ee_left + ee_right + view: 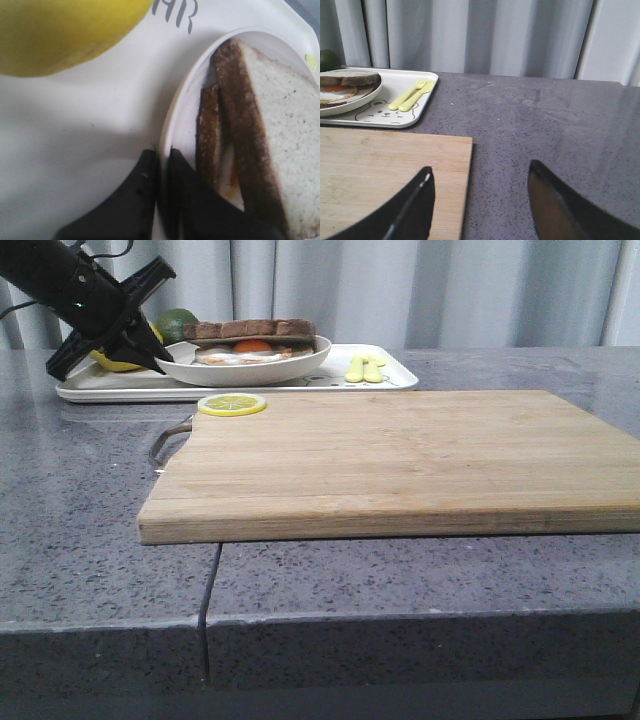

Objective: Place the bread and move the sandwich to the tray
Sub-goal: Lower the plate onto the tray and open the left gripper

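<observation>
Left end effector (161, 165) clenched on plate (172, 125) rim (sandwich (250, 338) on tray (120, 385)); right end effector (480, 200) released.

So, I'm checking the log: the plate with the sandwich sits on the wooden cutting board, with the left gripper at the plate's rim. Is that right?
Not quite. The plate with the sandwich sits on the white tray, behind the wooden cutting board, which carries only a lemon slice. The front view shows this. The left gripper is indeed at the plate's rim, its fingers either side of it.
</observation>
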Robot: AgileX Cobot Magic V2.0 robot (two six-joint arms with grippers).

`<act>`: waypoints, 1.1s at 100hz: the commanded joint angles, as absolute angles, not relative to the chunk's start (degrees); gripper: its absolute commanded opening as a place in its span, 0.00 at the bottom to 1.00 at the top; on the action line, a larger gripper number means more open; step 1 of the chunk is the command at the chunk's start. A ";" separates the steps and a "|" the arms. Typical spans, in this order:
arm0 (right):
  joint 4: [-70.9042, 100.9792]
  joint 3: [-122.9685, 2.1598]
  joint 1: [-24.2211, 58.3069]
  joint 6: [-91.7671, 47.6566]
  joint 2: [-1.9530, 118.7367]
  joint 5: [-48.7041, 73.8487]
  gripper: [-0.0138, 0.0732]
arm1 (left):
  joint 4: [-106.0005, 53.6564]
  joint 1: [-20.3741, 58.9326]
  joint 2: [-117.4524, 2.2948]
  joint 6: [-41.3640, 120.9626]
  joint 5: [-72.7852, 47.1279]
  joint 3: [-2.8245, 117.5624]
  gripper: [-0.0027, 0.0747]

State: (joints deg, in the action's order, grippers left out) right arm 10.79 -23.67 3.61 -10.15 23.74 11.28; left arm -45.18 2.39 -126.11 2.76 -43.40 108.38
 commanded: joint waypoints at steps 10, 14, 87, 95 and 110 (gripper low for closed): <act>10.86 -25.27 3.30 -10.27 23.75 6.53 0.65 | -48.68 2.82 -122.22 2.03 -40.64 110.66 0.01; 10.86 -25.27 3.30 -10.27 23.75 6.53 0.65 | -48.68 2.82 -122.22 2.03 -40.44 110.66 0.01; 10.86 -25.27 3.30 -10.27 23.75 5.30 0.65 | -45.84 2.82 -122.22 0.70 -40.44 110.66 0.01; 10.86 -25.27 3.30 -10.27 23.75 5.23 0.65 | -45.84 2.82 -122.22 0.60 -40.44 110.66 0.01; 10.86 -25.27 3.30 -10.27 23.75 5.23 0.65 | -46.04 2.82 -122.22 0.60 -40.44 110.66 0.01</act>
